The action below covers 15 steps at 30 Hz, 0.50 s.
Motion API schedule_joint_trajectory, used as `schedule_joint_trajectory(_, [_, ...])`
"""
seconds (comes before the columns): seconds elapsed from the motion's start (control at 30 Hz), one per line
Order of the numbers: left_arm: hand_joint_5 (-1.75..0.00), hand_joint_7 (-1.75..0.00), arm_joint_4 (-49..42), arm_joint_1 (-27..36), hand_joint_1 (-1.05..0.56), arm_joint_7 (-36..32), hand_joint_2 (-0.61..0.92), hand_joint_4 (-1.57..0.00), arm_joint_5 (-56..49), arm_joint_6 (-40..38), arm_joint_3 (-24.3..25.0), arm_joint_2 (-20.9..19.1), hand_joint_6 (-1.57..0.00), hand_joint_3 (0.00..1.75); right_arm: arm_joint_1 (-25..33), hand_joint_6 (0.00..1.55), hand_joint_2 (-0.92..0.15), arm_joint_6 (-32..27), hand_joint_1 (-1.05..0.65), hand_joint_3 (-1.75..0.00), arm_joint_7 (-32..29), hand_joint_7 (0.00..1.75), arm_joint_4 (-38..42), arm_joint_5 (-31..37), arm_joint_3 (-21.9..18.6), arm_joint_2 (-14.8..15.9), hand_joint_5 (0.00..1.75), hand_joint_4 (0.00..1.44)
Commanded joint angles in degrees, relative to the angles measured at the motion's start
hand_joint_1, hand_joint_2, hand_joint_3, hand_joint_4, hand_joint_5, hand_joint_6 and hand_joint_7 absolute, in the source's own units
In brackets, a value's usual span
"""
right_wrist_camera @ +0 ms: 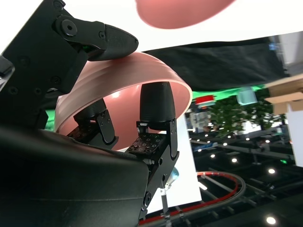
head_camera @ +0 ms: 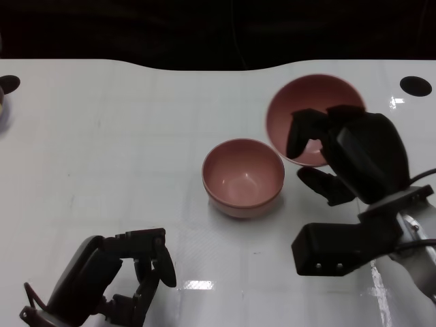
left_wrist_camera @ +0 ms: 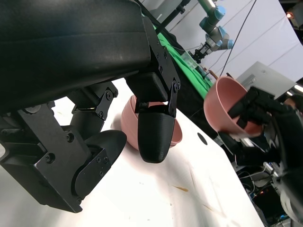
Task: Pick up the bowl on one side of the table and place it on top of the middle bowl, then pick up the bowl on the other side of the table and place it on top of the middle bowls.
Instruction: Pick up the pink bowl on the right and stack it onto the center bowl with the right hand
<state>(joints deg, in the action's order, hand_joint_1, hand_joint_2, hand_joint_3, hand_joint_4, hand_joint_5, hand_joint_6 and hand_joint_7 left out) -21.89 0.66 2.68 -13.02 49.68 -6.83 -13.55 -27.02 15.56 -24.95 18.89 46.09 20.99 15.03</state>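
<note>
r hand [head_camera: 327,153] gripping raised bowl [head_camera: 310,109]

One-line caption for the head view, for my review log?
Right hand holds a pink bowl tilted beside the middle bowl; left hand idle.

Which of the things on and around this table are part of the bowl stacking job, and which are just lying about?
Part of the job:
- held pink bowl, gripped and tilted by the right hand
- middle pink bowl on the white table
- left hand, holding nothing

Just lying about:
- object at the table's far left edge, mostly cut off
- black holes in the tabletop
</note>
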Motion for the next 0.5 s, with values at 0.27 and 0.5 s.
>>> schedule_joint_trajectory(0.27, [-1.75, -1.48, 0.62, 0.38, 0.03, 0.77, 0.26, -0.87, -0.17, -0.61, 0.17, -0.61, -0.86, 1.57, -4.56, 0.93, -0.21, 3.64, -0.11, -1.40, 3.81, 1.37, 4.90, -4.70, 0.94, -5.37, 1.75, 1.00])
schedule_joint_trajectory(0.5, [-1.74, -1.48, 1.41, 0.79, 0.02, 0.80, 0.26, -0.87, -0.57, -1.52, -0.15, -0.48, -0.86, 1.56, -5.95, 0.87, -0.27, 4.96, -0.13, -1.36, 3.46, 1.52, 9.28, -4.33, 2.30, -7.48, 1.75, 0.99])
